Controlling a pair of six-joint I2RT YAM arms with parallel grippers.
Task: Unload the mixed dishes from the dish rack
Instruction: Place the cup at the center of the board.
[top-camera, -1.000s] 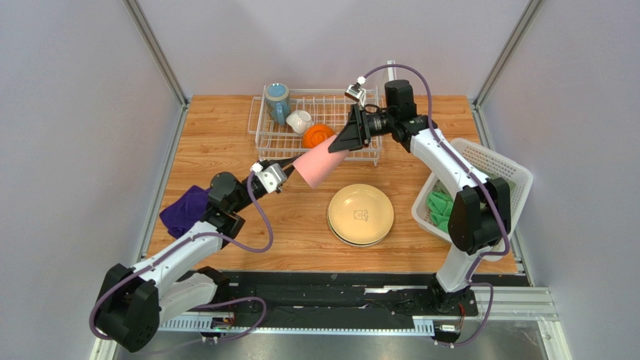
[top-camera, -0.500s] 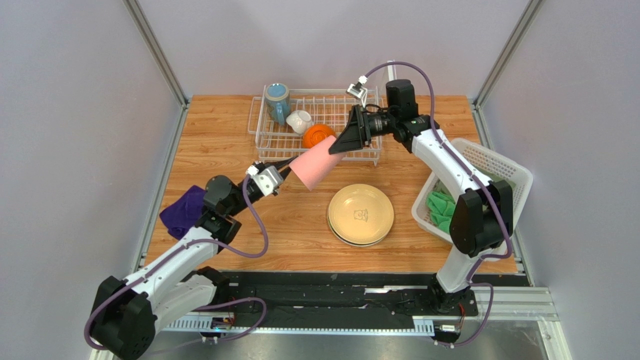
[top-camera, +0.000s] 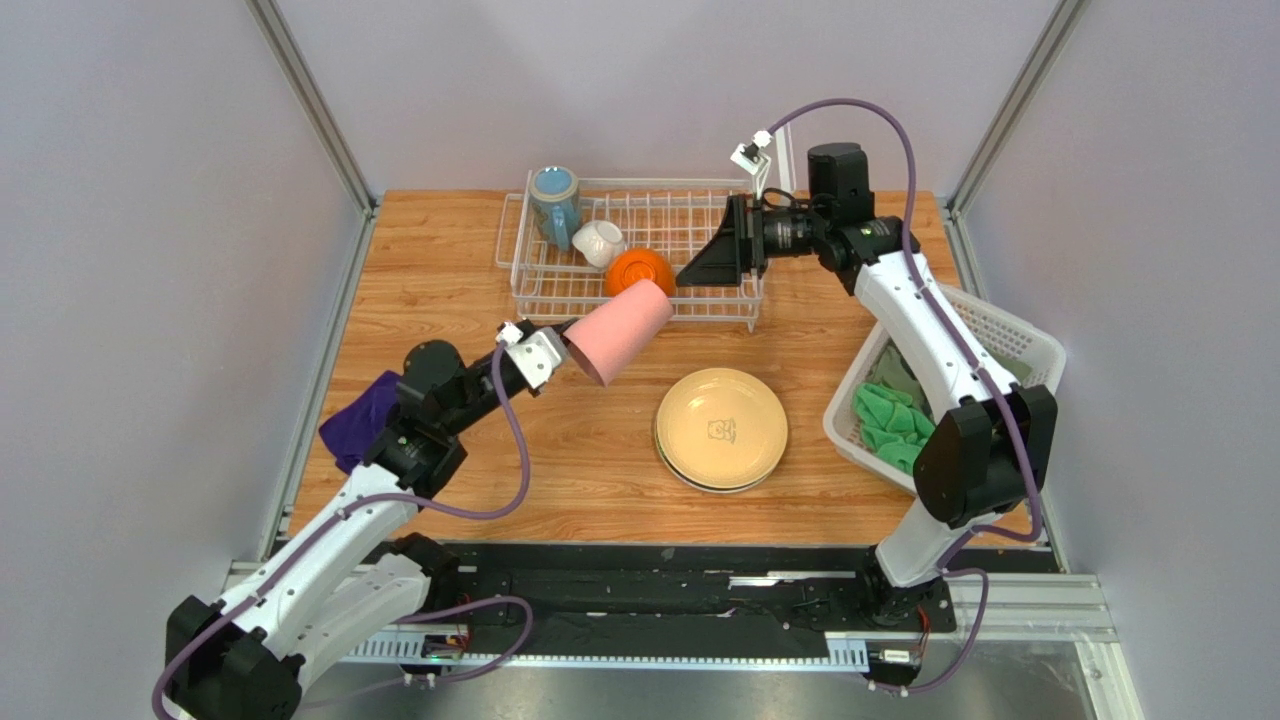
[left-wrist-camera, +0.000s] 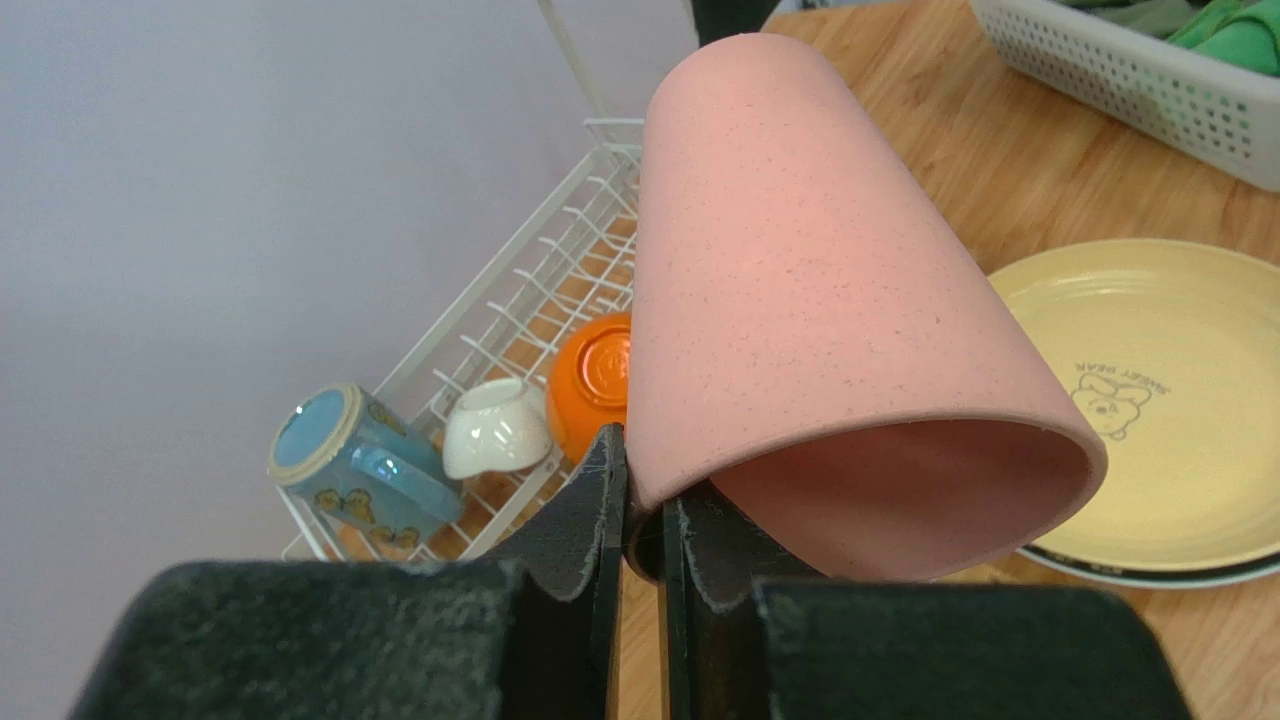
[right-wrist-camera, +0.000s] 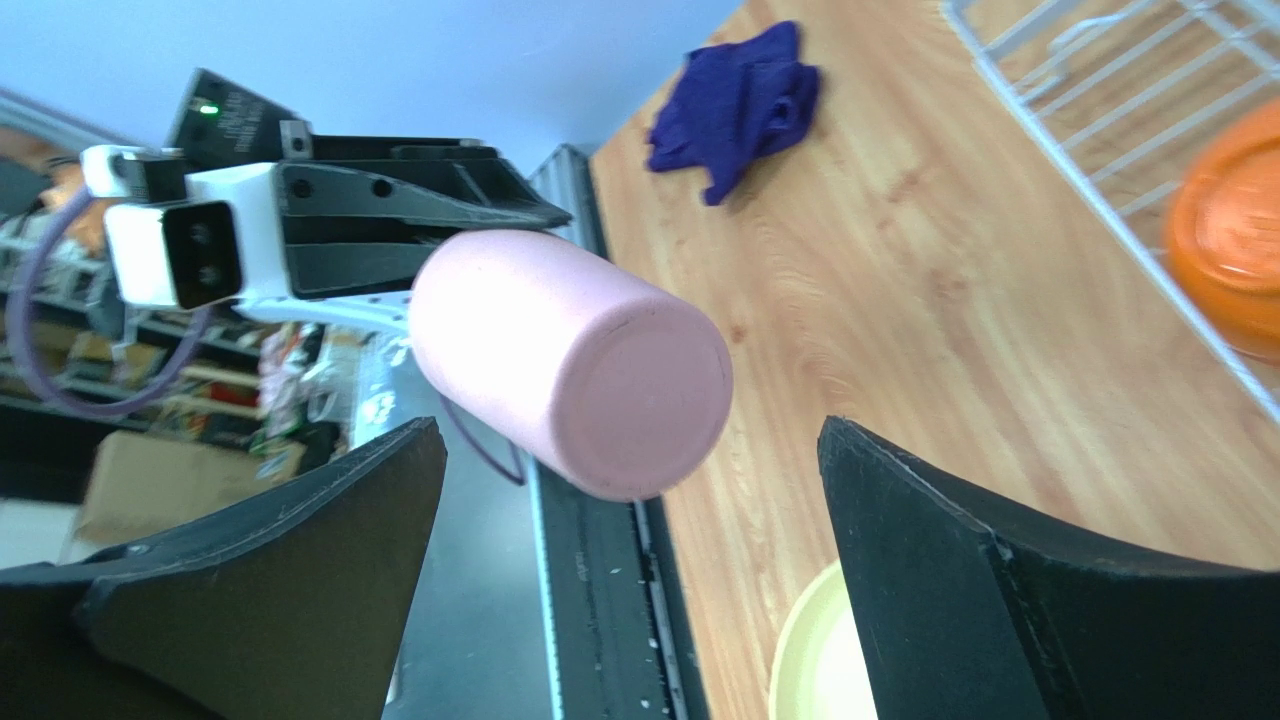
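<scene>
A wooden table: left gripper clamps the rim of a pink plastic tumbler beside the white wire dish rack; right gripper gapes empty. Likely mid-carry; next, stand it down.

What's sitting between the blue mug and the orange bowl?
A small white bowl, between the mug and orange bowl; clearest in the top view.

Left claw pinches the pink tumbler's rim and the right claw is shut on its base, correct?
Not quite. The right claw is open and clear of the pink tumbler, as the right wrist view shows. The left claw does pinch its rim.
</scene>
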